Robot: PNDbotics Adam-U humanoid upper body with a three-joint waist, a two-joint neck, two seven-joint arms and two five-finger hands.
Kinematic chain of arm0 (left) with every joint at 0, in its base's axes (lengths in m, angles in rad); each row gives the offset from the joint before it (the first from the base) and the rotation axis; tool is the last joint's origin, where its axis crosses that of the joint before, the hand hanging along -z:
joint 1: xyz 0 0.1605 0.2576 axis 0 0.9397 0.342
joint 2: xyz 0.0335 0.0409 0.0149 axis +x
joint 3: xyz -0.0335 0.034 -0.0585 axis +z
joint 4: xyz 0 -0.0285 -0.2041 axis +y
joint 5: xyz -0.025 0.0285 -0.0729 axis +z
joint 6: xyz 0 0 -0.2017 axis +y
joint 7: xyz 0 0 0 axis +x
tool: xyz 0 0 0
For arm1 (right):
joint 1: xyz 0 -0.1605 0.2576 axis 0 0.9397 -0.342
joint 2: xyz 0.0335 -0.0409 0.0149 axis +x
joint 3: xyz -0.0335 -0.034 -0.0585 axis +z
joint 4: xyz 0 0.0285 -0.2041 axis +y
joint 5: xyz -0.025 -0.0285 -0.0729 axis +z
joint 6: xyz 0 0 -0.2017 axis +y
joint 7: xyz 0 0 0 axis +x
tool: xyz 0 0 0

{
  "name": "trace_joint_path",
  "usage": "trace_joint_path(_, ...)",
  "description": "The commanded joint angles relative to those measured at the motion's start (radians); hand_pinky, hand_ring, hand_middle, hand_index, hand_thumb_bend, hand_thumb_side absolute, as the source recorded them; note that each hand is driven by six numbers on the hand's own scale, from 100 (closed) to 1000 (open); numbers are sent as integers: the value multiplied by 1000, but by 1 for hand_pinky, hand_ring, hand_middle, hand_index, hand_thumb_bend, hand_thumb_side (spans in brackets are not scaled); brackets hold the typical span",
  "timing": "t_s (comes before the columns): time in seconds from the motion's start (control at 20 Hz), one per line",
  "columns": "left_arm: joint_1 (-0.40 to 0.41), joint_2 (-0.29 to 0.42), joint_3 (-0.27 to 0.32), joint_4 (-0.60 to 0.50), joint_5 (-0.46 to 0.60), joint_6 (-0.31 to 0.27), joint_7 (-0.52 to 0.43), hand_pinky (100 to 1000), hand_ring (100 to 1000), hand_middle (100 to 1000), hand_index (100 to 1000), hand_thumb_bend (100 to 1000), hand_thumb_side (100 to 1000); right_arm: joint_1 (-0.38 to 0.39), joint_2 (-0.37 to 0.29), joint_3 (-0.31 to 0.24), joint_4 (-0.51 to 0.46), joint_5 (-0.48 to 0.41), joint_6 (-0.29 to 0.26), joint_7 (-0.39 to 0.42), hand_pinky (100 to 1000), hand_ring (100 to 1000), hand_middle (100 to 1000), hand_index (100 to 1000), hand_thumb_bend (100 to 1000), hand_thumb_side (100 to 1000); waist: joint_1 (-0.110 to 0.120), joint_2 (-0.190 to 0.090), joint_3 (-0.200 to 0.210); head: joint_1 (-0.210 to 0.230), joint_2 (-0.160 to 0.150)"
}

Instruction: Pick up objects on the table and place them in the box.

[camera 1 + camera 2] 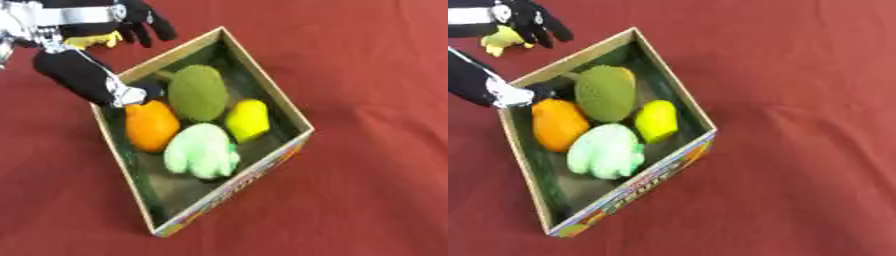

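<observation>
A cardboard box (262, 82) lies askew on the red table. Inside it are an orange fruit (150, 125), a dark green spiky fruit (198, 92), a yellow lemon (247, 119) and a pale green object. My left hand (131, 20) hovers at the top left, just outside the box's far left corner, fingers hanging relaxed and spread. Its thumb (80, 74) stretches down to the box's left rim, the tip next to the orange fruit. A small yellow object (502, 39) shows beneath the fingers, outside the box; whether the hand touches it I cannot tell.
Red cloth (376, 190) covers the table all around the box. The box's near wall carries a colourful printed label (654, 181).
</observation>
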Motion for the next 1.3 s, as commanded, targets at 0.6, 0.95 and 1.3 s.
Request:
trace_joint_path(0.6, 69, 190, 177, 70, -113, 19, 136, 836, 805, 794, 860, 426, 100, 40, 10, -29, -15, 9, -16, -21, 871, 801, 701, 805, 100, 759, -5, -12, -11, 21, -21)
trace_joint_path(0.95, -25, 118, 170, 294, -260, -46, 195, 851, 829, 825, 867, 452, 100, 33, 12, -27, -15, 18, -28, -22, 869, 797, 696, 803, 100, 772, -13, 10, -36, 44, -57)
trace_joint_path(1.3, -110, 52, 178, 480, -342, -114, 192, 866, 851, 847, 892, 458, 101, 29, 15, -29, -15, 23, -32, -37, 865, 793, 691, 799, 100, 778, -17, 38, -58, 70, -103)
